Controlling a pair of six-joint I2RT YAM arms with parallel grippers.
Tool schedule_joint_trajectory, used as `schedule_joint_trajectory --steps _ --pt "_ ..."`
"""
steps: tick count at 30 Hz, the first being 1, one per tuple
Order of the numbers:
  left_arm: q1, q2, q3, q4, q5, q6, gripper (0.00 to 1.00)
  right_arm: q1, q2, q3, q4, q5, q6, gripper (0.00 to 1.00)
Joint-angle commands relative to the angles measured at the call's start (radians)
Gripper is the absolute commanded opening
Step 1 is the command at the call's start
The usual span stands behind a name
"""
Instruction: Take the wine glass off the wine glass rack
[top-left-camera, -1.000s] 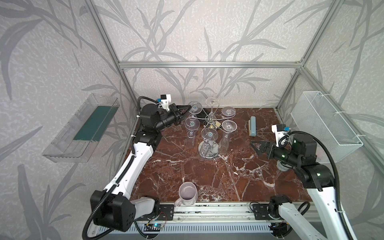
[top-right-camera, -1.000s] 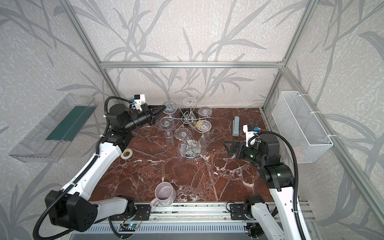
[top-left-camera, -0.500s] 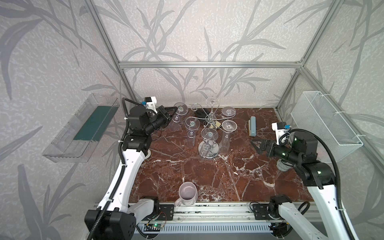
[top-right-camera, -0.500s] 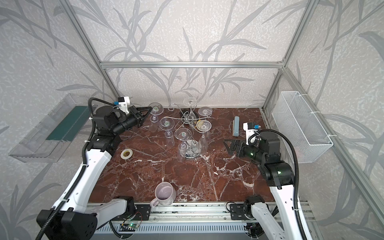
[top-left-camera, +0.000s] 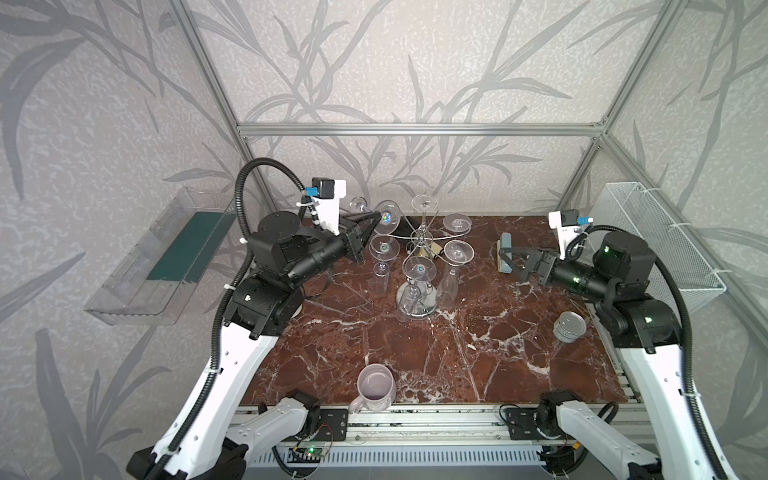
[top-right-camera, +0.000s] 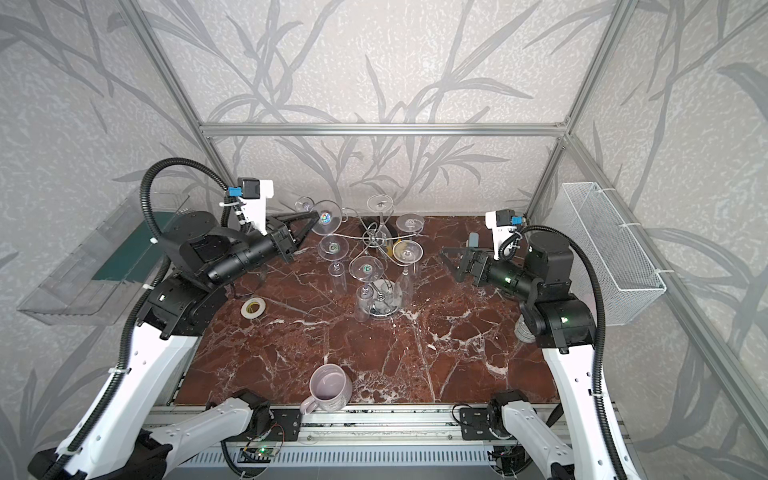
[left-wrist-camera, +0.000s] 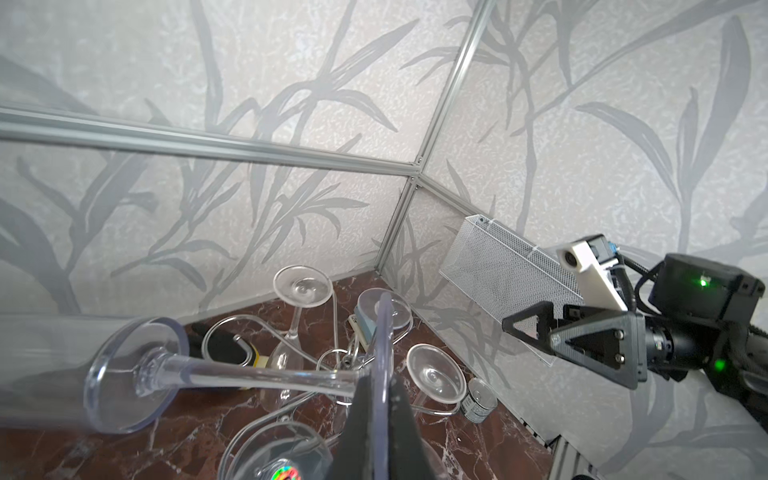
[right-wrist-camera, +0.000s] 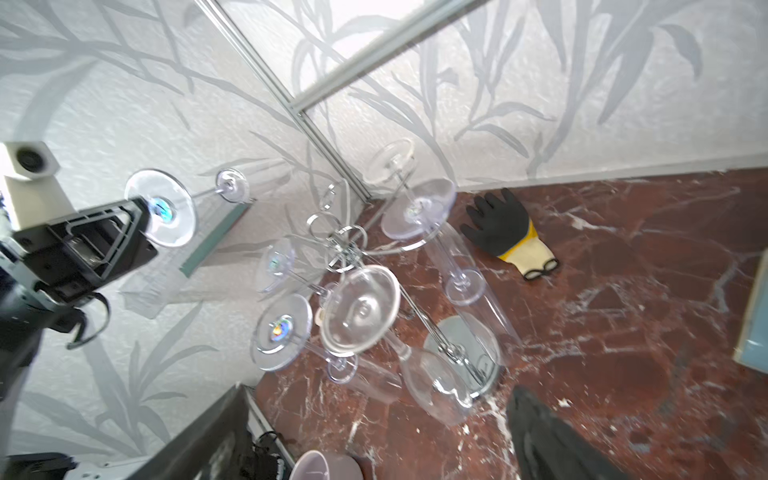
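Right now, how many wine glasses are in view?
6. One wine glass lies sideways, its foot pinched in the shut left end effector. Five hang upside down on the wine glass rack: back, back right, front right, front, front left. None looks hidden, though clear glass overlaps.

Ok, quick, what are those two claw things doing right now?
Left gripper: closed, pinching the foot of a wine glass.
Right gripper: open, holding nothing.

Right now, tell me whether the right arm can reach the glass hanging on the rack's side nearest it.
Probably yes: the right arm points open jaws at that glass across the marble table, nothing between them.
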Motion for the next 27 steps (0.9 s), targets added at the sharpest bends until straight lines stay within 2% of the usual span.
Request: schedule_joint_trajectory --steps 1,9,12,15,23,27 --pt "-0.106 0.004 0.041 0.031 -0.120 0.283 0.00 0.019 0.030 0.073 0.148 -0.131 0.100 0.95" --pt "-0.465 0.039 0.015 0.077 -0.365 0.821 0.00 0.163 0.129 0.273 0.146 -0.167 0.087 0.94" --pt "-0.548 0.037 -0.036 0.161 -0.440 0.971 0.00 0.213 0.156 0.305 0.119 -0.163 0.051 0.95" --pt "-0.600 0.039 -0.068 0.204 -0.453 1.108 0.00 0.256 0.178 0.320 0.077 -0.151 0.009 0.94" --pt "-0.701 0.055 -0.142 0.250 -0.525 1.314 0.00 0.377 0.202 0.300 0.051 -0.110 -0.071 0.91" --pt "-0.734 0.061 -0.172 0.269 -0.563 1.363 0.00 0.411 0.217 0.291 0.046 -0.092 -0.098 0.88"
